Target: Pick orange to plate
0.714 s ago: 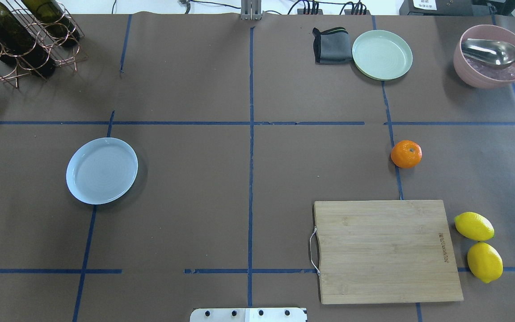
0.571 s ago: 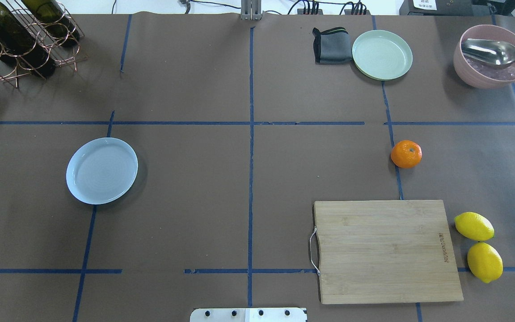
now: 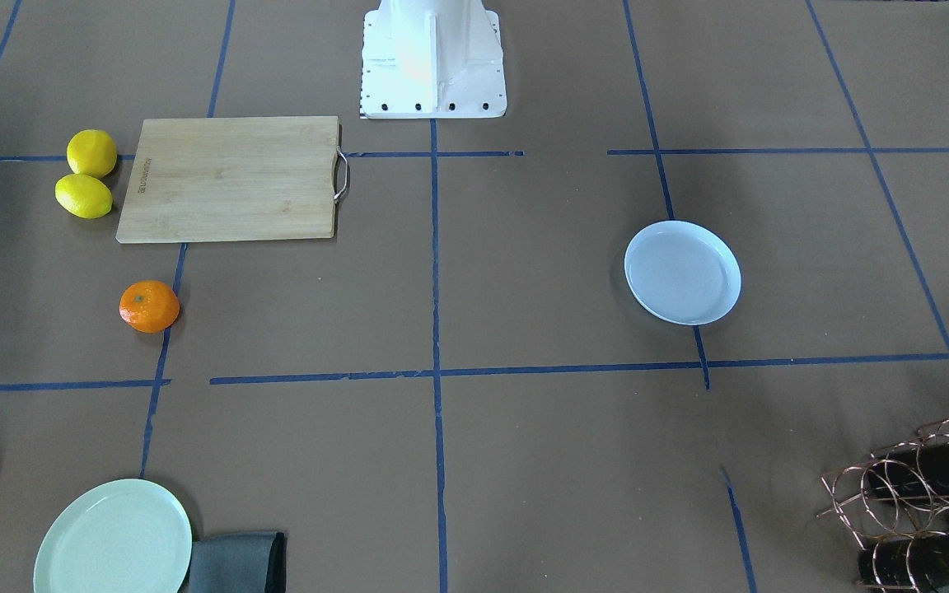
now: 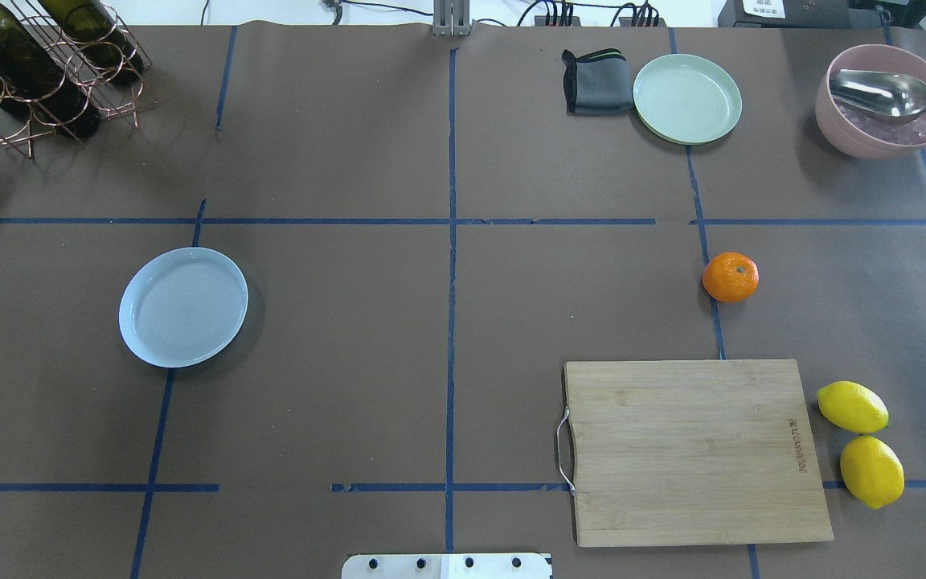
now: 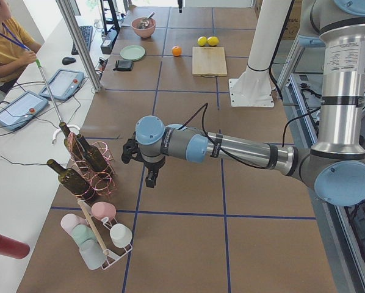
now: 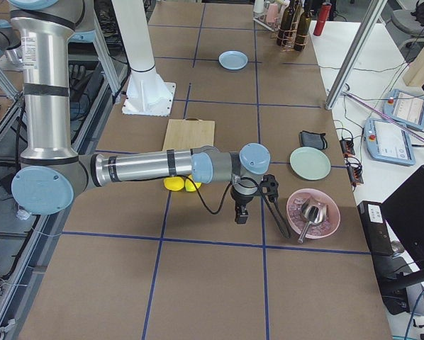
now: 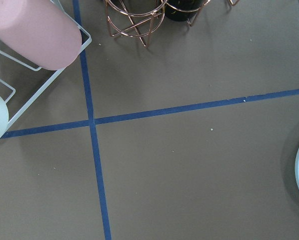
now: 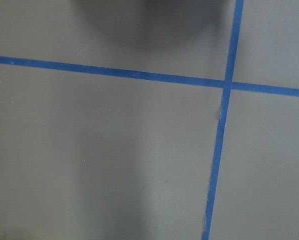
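Currently on table: one orange (image 4: pixel 731 277), resting on the brown covering in the robot's right half, against a blue tape line, near the far edge of the bamboo cutting board (image 4: pixel 692 450) and apart from it. One bluish-white plate (image 4: pixel 183 306), bare, in the left half, well apart from the orange. Two lemons (image 4: pixel 852 407), just beside the board's right edge. One pale green plate (image 4: pixel 687 98), touching a folded grey cloth (image 4: pixel 594 82). One pink bowl (image 4: pixel 881 133) holding a metal scoop (image 4: pixel 881 92). Left gripper (image 5: pixel 131 151) hangs near the copper bottle rack (image 5: pixel 91 165); right gripper (image 6: pixel 276 212) hangs beside the pink bowl. Finger spacing of both: wide open.
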{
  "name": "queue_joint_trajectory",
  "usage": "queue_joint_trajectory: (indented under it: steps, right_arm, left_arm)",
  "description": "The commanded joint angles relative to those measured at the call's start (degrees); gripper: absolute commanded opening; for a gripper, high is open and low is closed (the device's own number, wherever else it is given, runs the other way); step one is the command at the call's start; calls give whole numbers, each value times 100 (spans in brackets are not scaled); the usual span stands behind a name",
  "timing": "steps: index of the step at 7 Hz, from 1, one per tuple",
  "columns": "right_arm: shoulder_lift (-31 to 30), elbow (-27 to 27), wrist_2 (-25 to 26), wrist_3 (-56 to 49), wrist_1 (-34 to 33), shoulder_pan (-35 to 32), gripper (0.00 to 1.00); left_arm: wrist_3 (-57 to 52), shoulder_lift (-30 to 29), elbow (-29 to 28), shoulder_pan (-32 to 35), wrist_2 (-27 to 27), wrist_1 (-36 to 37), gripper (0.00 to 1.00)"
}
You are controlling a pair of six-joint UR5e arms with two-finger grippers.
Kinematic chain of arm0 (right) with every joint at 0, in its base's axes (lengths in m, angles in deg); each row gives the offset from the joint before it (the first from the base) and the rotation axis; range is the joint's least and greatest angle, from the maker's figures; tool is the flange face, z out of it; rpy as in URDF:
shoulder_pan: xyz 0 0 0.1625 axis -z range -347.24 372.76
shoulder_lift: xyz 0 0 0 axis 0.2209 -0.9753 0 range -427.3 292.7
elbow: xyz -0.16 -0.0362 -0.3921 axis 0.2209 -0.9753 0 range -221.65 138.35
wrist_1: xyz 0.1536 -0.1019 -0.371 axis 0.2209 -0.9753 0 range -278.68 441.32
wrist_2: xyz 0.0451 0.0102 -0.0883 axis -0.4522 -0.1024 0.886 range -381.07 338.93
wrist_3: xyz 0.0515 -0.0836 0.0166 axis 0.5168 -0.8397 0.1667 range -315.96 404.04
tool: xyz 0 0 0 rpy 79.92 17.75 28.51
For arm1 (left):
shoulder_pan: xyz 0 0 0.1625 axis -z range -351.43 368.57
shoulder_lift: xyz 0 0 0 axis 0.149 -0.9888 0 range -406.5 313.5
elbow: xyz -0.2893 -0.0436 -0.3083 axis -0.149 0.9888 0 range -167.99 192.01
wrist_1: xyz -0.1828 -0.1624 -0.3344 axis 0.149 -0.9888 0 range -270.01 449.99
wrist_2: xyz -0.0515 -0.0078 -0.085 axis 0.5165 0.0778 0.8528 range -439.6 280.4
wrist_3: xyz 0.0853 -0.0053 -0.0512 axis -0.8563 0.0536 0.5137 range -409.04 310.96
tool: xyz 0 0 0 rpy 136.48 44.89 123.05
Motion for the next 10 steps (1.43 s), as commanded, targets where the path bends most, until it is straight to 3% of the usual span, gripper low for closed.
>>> queue_joint_trajectory:
  steps: [1,3,5,6,9,10]
  right_arm:
    - [3,20,-3,7,7,0,100]
    - [3,29,-11,7,7,9,100]
    - [3,21,-38,60,259,122,100]
    - [-6,-23,-73,43,366,158,100]
    - [-6,-23,-64,51,402,229,100]
    - [-6,-23,-64,51,402,237,100]
  left_arm:
    - [-54,10,-19,-66,45,-184,100]
    - [24,10,77,-346,482,-466,100]
    - [329,-60,-10,-679,502,-825,100]
    - [1585,-60,-36,-1473,407,-1402,100]
    - [4059,-156,-668,-3005,-731,-3415,99]
    - [4746,-392,-739,-3454,-1093,-3473,98]
